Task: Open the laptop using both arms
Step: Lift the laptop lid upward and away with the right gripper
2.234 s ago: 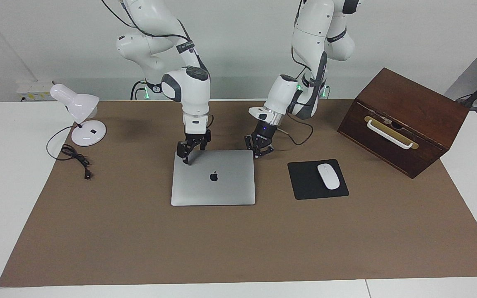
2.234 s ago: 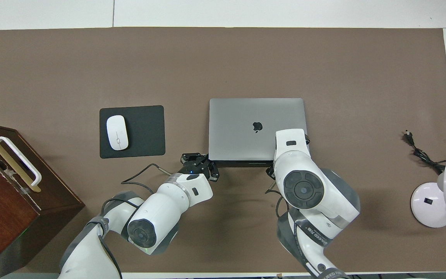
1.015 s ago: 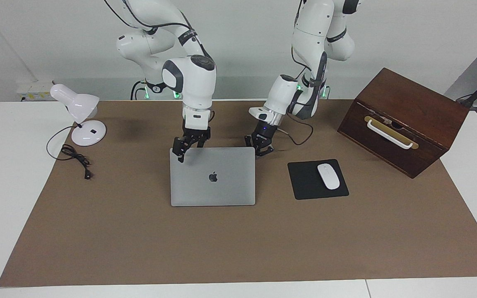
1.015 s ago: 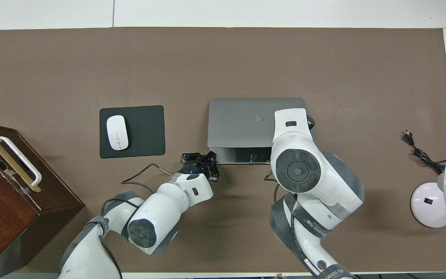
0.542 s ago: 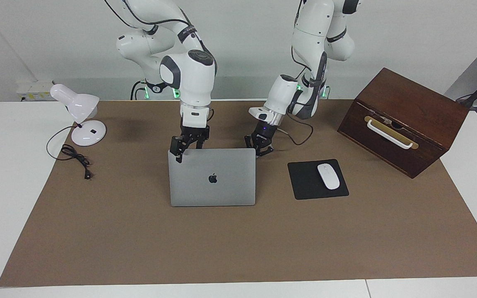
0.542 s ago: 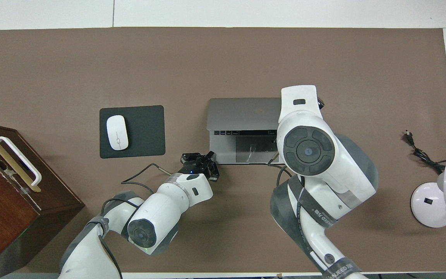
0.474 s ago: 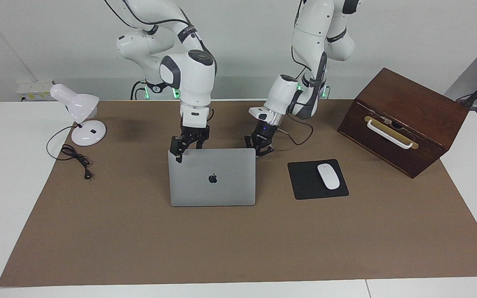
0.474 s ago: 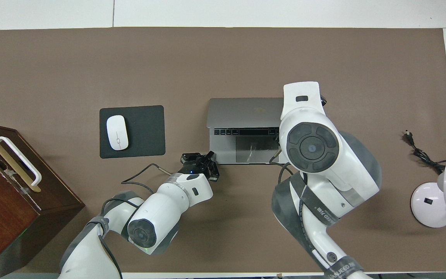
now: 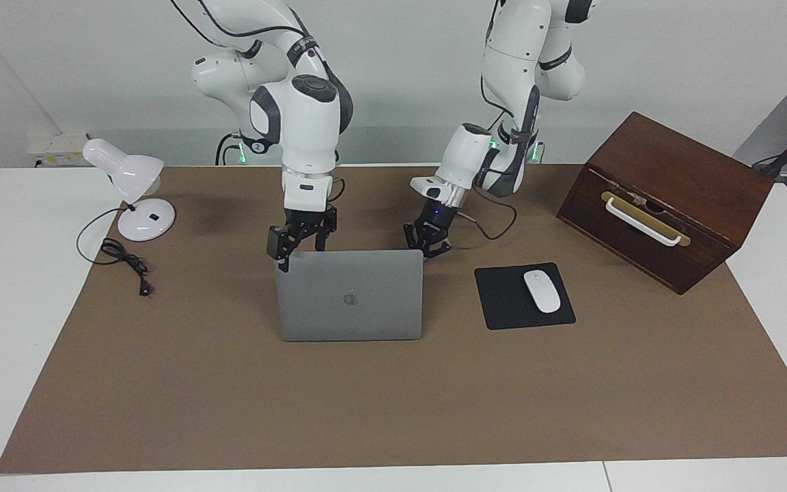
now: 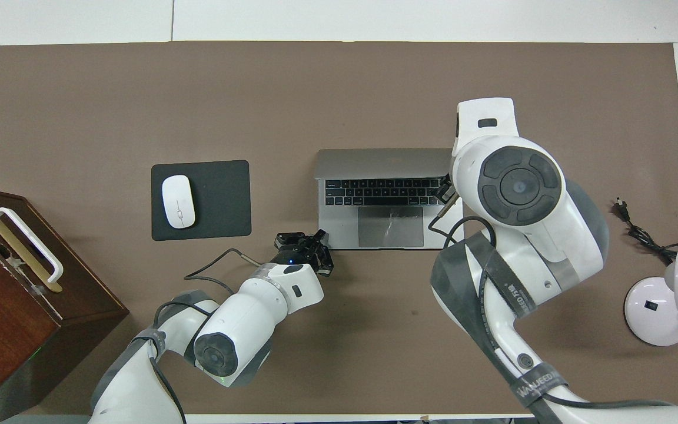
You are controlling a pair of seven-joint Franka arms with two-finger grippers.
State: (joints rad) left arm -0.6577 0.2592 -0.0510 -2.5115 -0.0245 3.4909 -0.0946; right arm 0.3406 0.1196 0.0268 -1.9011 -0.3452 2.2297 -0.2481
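The silver-grey laptop (image 9: 349, 301) stands in the middle of the brown mat with its lid raised steeply, the logo side turned away from the robots. In the overhead view its black keyboard (image 10: 383, 191) and grey trackpad (image 10: 390, 227) show. My right gripper (image 9: 285, 254) is open at the lid's top corner toward the right arm's end; in the overhead view its own wrist hides it. My left gripper (image 9: 427, 246) is shut and low at the base's corner nearest the left arm, with a fingertip (image 10: 322, 237) at that corner.
A black mouse pad (image 9: 503, 301) with a white mouse (image 9: 542, 290) lies beside the laptop toward the left arm's end. A brown wooden box (image 9: 667, 198) with a white handle stands past it. A white desk lamp (image 9: 135, 191) and its cord (image 9: 123, 263) are at the right arm's end.
My right gripper has risen with the lid's corner, swinging the lid from flat to steeply raised and uncovering the keyboard and trackpad. The left gripper has stayed at the base's corner.
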